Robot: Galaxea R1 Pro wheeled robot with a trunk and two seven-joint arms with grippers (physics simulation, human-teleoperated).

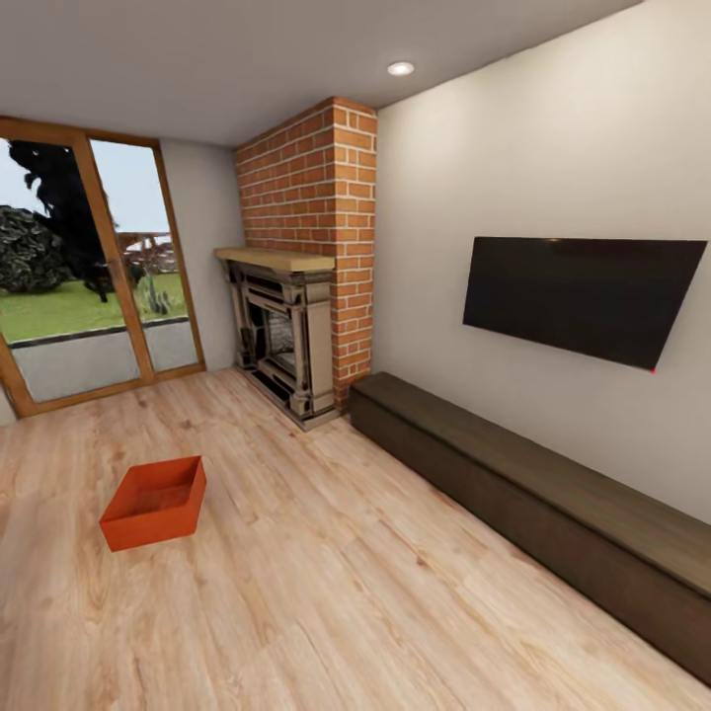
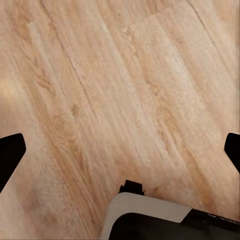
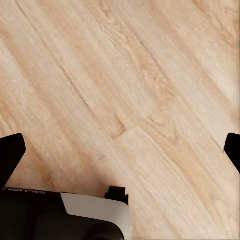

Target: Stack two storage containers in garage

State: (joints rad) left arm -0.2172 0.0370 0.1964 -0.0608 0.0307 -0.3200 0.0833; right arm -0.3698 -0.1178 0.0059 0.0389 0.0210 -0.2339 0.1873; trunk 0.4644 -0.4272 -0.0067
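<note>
One storage container [image 1: 154, 502] lies on the wood floor [image 1: 326, 583] at our ten o'clock, nearer our left arm; both grippers' fingers spread, empty.

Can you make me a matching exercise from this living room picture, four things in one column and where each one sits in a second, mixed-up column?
Things:
1. orange box
2. television
3. fireplace
4. long dark bench

Places:
A. at the foot of the brick chimney
B. alone on the wood floor, toward the glass door
C. on the floor along the white wall, below the screen
D. mounted on the white wall

Pairs: 1-B, 2-D, 3-A, 4-C
</note>
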